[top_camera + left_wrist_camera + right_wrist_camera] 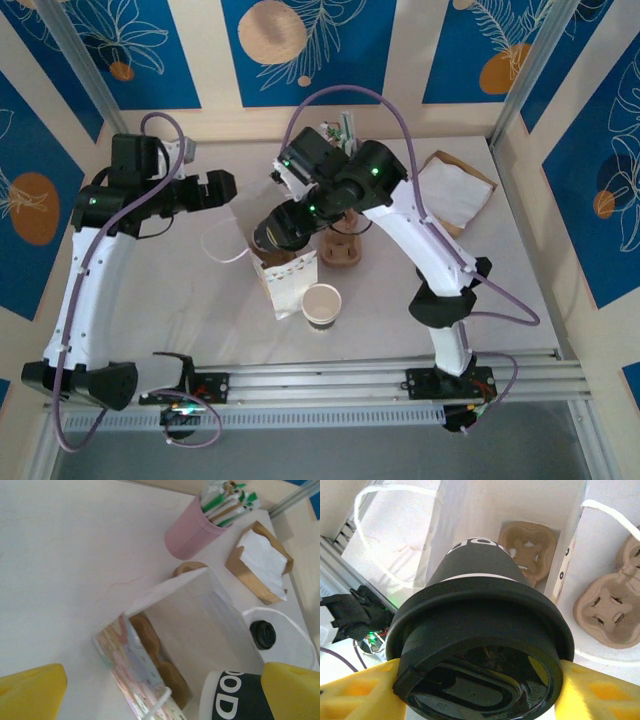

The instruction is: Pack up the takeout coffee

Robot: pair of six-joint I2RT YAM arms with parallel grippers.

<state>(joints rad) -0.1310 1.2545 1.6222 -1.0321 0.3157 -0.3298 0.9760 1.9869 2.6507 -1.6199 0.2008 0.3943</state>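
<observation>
**Right gripper (480, 682) holds the takeout coffee (480, 625)**

Its jaws are clamped on the black lid. The cup hangs at the mouth of the open white bag (200, 615), base pointing toward the pulp carrier (527, 547) inside. The left gripper (162, 685) hovers just beside the bag, jaws wide apart.

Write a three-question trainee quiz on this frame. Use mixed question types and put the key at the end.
1. True or false: the right gripper is shut on the black-sleeved paper cup with a round black plastic lid.
2. What lies inside the open white paper bag? A) a brown moulded-pulp cup carrier B) a glass bottle C) a metal spoon
3. Fill in: the left gripper is ___, with nothing between its fingers.
Key: 1 true; 2 A; 3 open.
</observation>
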